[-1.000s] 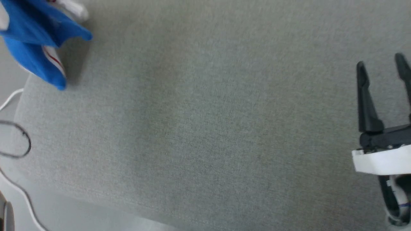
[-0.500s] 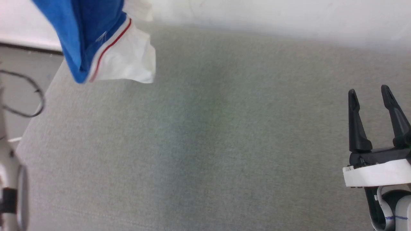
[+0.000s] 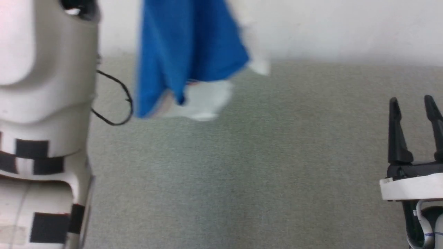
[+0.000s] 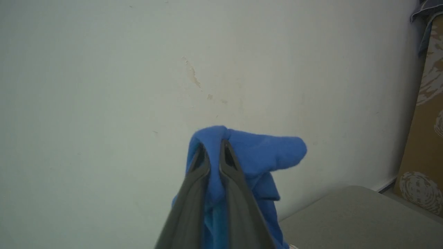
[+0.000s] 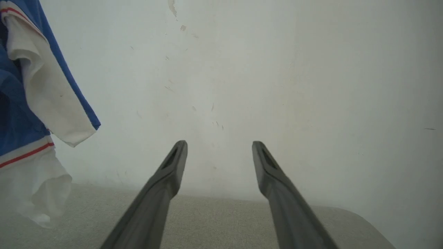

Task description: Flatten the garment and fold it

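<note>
The garment [image 3: 187,55] is held up in the air by the left gripper [image 4: 213,149], whose jaws are clenched on a bunched fold of blue cloth. It hangs as a crumpled drape over the far left part of the grey counter [image 3: 242,173], in front of the white wall [image 5: 277,69]. A white sleeve [image 5: 45,90] and a white band with a red stripe [image 5: 24,155] are seen low on the drape in the right wrist view. Whether the lowest cloth touches the counter cannot be told.

The right gripper [image 3: 412,103] is held well apart from the garment, at the counter's right side, with its jaws released and nothing between them.

The step in hand is judged to be the spreading of the shirt, so flattening is hardly begun and folding is not yet started. It is done best if a second hold is taken by the right gripper on a hanging edge or a corner of the hem, not on a loose sleeve. The cloth can then be drawn taut between the two holds and lowered so that the bottom edge is laid first. The black cable [image 3: 119,100] beside the pale left forearm [image 3: 41,103] should be kept out of the cloth.
</note>
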Tool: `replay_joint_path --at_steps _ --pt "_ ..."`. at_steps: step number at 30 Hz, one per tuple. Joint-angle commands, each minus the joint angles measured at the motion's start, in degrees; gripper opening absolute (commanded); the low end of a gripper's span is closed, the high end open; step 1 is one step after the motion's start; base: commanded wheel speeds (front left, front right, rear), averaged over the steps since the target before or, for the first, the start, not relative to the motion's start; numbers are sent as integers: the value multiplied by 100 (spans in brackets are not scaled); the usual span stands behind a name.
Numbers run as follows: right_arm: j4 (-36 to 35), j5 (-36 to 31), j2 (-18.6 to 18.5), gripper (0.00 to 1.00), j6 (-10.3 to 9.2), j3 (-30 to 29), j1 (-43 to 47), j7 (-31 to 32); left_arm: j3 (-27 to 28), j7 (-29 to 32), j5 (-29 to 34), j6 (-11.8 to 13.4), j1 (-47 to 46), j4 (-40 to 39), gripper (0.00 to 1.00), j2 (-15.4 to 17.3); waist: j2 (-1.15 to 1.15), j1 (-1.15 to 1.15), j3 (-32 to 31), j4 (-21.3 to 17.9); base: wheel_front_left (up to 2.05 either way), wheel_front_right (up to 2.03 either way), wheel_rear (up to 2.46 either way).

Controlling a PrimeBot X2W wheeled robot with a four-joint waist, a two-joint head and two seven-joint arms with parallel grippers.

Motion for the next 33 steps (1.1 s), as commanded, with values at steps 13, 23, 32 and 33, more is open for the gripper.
replay_joint_path --at_steps 13,23,32,33 --pt "-61 234 18 100 -12 -63 -116 -140 -1032 -343 -198 181 1704 -486 0 -717 0 1 541 -786 0 0 0" --pt "70 349 18 100 -12 29 -196 -167 -1479 -1560 -175 689 3502 474 0 -836 0 1 847 -1219 0 0 0" --pt "198 353 18 100 -12 19 -242 -205 -1831 -2129 -193 739 3903 1860 47 -868 0 1 887 -1359 0 0 0" --pt "210 345 18 100 -12 -1 -229 -201 -1815 -2231 -251 740 3869 1882 100 -871 0 1 856 -1335 0 0 0"
